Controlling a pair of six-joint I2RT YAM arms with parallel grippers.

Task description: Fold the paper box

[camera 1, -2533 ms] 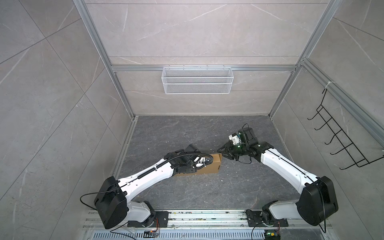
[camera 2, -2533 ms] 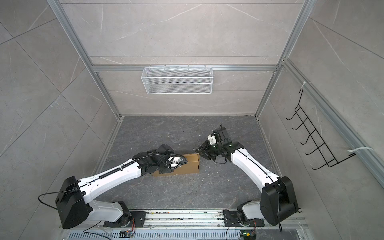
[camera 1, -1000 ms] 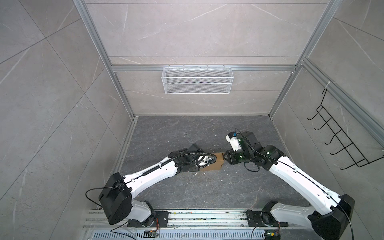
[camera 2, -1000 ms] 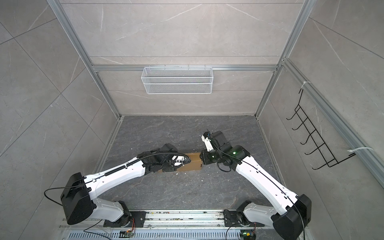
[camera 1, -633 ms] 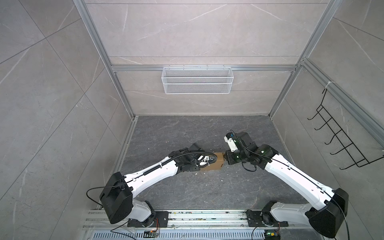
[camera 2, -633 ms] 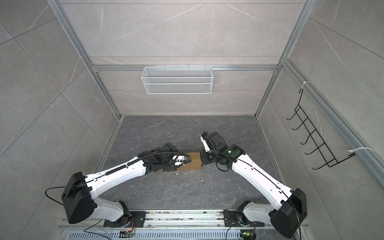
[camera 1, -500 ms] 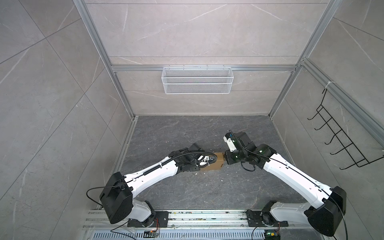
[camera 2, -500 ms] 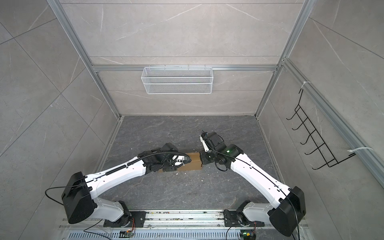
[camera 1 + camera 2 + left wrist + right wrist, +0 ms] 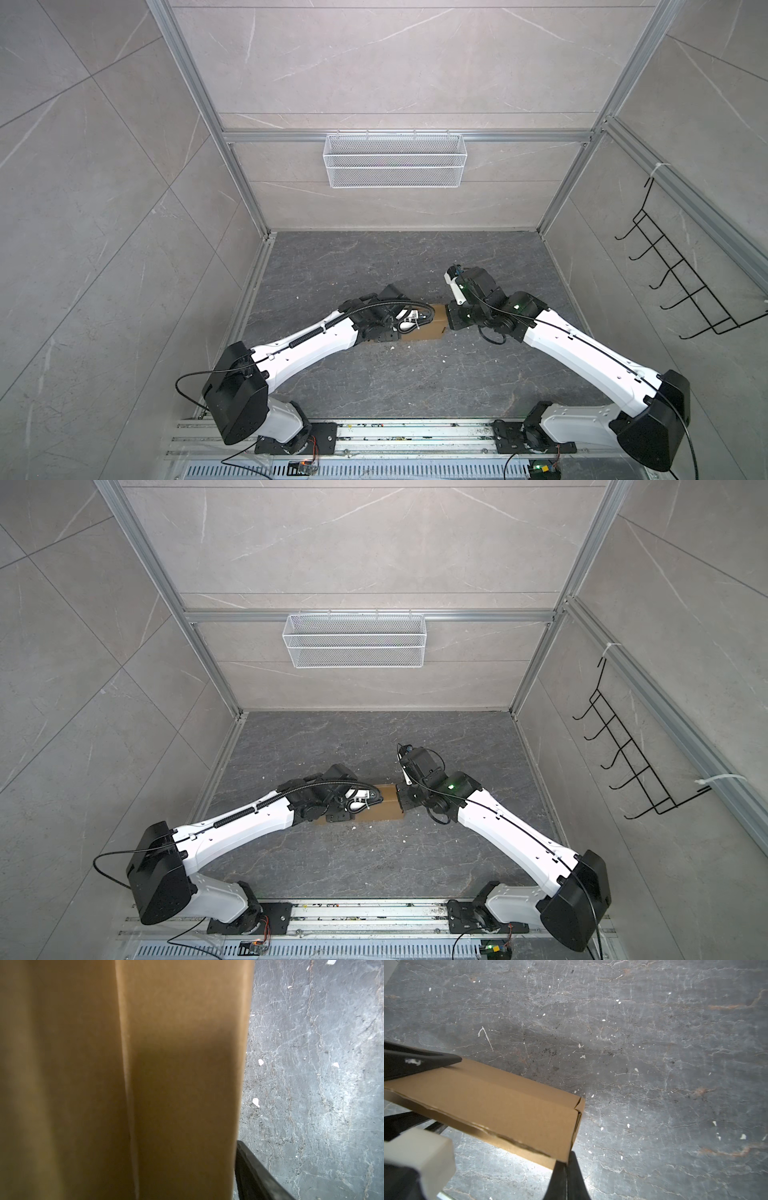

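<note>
**A:** Top view. The paper box [image 9: 434, 332] lies flat on the grey tabletop [image 9: 374, 374], mid-floor between the arms. The left gripper [image 9: 409, 327] sits over one end and the right gripper [image 9: 449, 323] butts the other end.

**B:** Left wrist view?

**A:** Card fills most of it, with one crease [image 9: 126, 1084] along the panel. One finger [image 9: 255, 1176] is just beside the box's long edge. The other finger is out of view.

**B:** Right wrist view?

**A:** Right jaws are pressed together with their tips touching the box's end corner, and no card shows between them. One of the left fingers [image 9: 425, 1061] is on the far edge, with a dark shape at the near edge. That reads as a clamp across the width.

**B:** Step?

**A:** Judged: seating the end wall. Push square along the long axis and low on the wall, with the left clamp firm against sliding or skew. The corner seam [image 9: 578, 1105] gapes slightly, so press there gently to avoid crushing it.
</note>
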